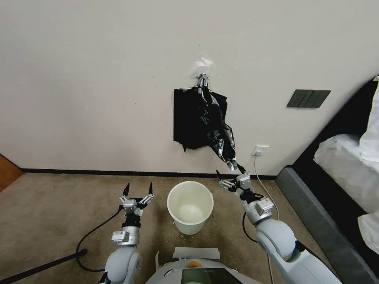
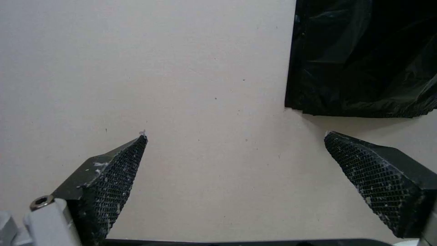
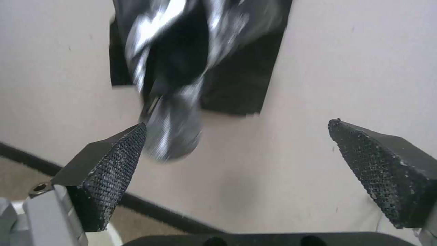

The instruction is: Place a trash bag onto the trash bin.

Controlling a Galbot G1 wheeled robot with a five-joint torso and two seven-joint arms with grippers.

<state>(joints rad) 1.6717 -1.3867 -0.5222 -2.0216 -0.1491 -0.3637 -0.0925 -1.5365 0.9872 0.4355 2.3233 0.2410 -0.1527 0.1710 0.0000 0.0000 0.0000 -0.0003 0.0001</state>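
The trash bag (image 1: 216,126), crinkly glossy black, hangs from a metal hook (image 1: 203,81) on the wall, its tail dangling down to the right. My right gripper (image 1: 229,172) is open just below that tail, not touching it. In the right wrist view the blurred trash bag (image 3: 173,136) hangs close to one finger of the open right gripper (image 3: 237,128). The cream-white trash bin (image 1: 190,192) stands upright on the carpet below, with nothing in it. My left gripper (image 1: 138,190) is open to the left of the bin, and it (image 2: 235,136) faces the bare wall.
A flat black pack of bags (image 1: 184,118) (image 2: 364,58) (image 3: 239,92) hangs on the wall behind the bag. A dark switch plate (image 1: 308,98) and a socket (image 1: 260,150) with a white cable are to the right. A bed (image 1: 347,157) stands at the far right, and a black cable (image 1: 94,232) crosses the floor on the left.
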